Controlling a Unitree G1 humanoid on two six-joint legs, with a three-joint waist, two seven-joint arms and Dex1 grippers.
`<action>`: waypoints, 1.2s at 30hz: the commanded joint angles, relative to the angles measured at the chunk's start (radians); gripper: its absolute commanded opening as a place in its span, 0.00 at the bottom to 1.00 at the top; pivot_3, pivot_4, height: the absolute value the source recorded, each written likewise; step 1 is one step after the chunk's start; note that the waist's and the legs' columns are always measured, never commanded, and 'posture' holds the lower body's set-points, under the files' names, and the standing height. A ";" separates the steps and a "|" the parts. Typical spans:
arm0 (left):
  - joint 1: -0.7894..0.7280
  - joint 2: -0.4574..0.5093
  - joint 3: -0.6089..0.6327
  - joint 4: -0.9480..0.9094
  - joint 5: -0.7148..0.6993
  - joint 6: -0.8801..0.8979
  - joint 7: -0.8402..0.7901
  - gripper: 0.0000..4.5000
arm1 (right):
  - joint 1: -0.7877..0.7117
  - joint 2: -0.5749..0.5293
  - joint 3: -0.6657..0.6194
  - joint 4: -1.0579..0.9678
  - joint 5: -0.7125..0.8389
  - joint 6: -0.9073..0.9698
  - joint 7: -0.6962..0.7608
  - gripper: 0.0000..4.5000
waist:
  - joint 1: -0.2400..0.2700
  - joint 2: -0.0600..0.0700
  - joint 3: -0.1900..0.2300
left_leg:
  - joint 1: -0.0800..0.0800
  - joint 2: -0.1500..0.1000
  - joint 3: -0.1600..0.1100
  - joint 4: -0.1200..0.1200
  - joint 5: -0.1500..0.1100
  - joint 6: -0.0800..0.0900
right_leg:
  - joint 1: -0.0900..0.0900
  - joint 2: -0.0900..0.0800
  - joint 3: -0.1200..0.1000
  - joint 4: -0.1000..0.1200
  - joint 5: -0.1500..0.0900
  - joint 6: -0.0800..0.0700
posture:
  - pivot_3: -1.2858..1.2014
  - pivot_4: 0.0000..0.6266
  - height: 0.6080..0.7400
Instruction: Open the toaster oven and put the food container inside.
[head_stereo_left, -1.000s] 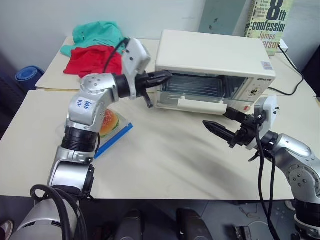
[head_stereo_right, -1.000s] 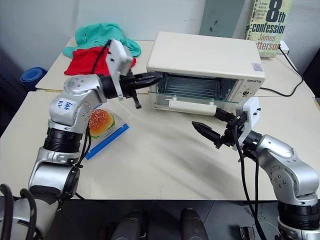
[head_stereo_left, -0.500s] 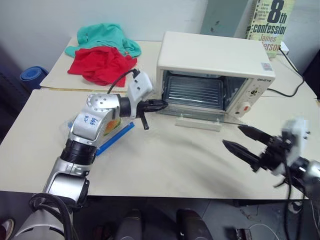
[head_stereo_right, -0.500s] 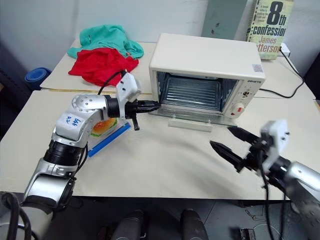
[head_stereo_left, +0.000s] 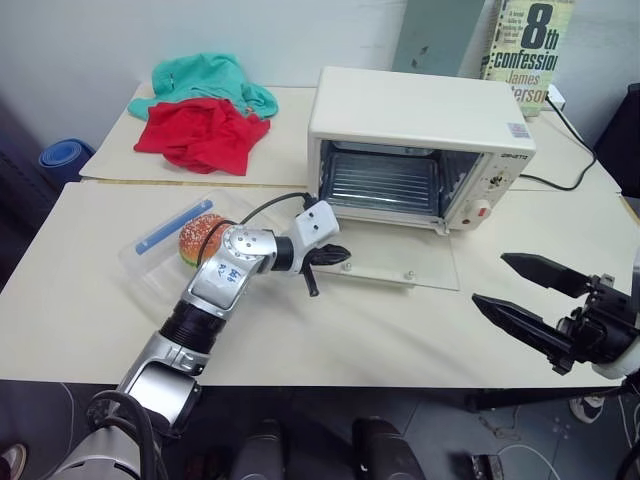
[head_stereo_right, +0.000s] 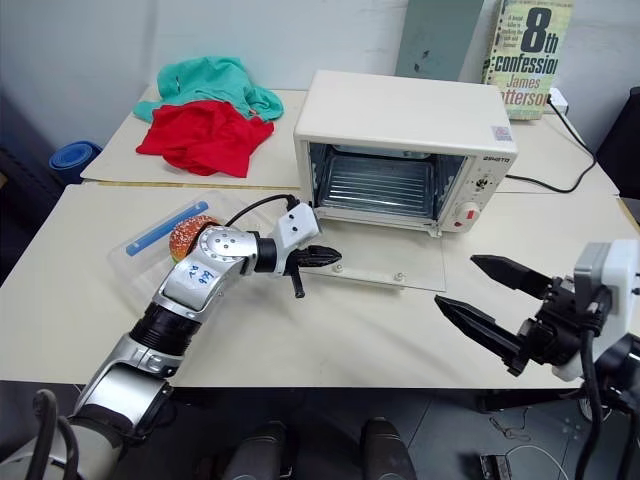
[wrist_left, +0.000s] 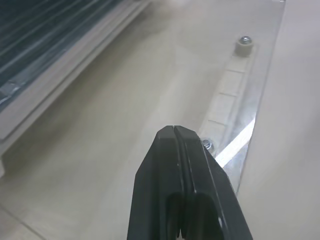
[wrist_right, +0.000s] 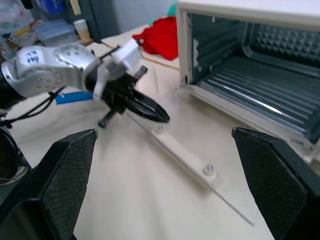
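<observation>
The cream-white toaster oven (head_stereo_left: 420, 105) stands at the back of the table with its glass door (head_stereo_left: 400, 262) lying flat and the wire rack (head_stereo_left: 385, 180) showing inside. My left gripper (head_stereo_left: 345, 257) is shut on nothing, its tip low over the door's left front corner beside the handle (wrist_left: 227, 100). The food container (head_stereo_left: 165, 250), clear with a blue clip and a toy burger (head_stereo_left: 200, 235) inside, rests on the table behind my left forearm. Off to the right, by the table's front edge, my right gripper (head_stereo_left: 488, 278) hangs open and well apart from the door.
A red cloth (head_stereo_left: 200, 130) and a teal cloth (head_stereo_left: 205, 78) lie at the back left. A book (head_stereo_left: 530, 45) and a grey board (head_stereo_left: 440, 35) lean on the wall behind the oven. A black power cord (head_stereo_left: 565, 150) runs along the oven's right side.
The oven door has swung from partly open down to flat on the table. My left gripper came down with it, still shut. My right gripper drew back toward the table's right front edge.
</observation>
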 joint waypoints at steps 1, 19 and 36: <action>0.014 0.026 0.003 -0.039 0.020 -0.029 -0.017 0.00 | -0.058 -0.041 0.016 -0.013 0.045 -0.016 -0.027 1.00 | 0.001 0.000 0.000 | 0.000 0.000 0.000 0.000 0.000 0.000 | 0.000 0.000 0.000 0.000 0.000 0.000 | 0.52 0.24 1.00; 0.257 0.171 0.781 -0.746 -0.463 0.772 0.174 0.84 | -0.561 -0.103 0.416 0.301 -0.087 -0.005 0.187 1.00 | -0.003 0.000 0.000 | -0.004 0.005 -0.002 -0.001 0.000 0.000 | -0.003 -0.002 -0.003 -0.001 0.000 0.000 | 0.52 0.24 1.00; 0.402 -0.054 1.198 -0.911 -0.349 1.122 0.679 0.99 | -0.760 -0.033 0.565 0.482 -0.253 -0.006 0.379 1.00 | 0.001 -0.002 0.000 | -0.004 0.000 -0.003 -0.001 0.000 -0.001 | -0.003 -0.011 -0.008 -0.001 0.000 0.000 | 0.52 0.24 1.00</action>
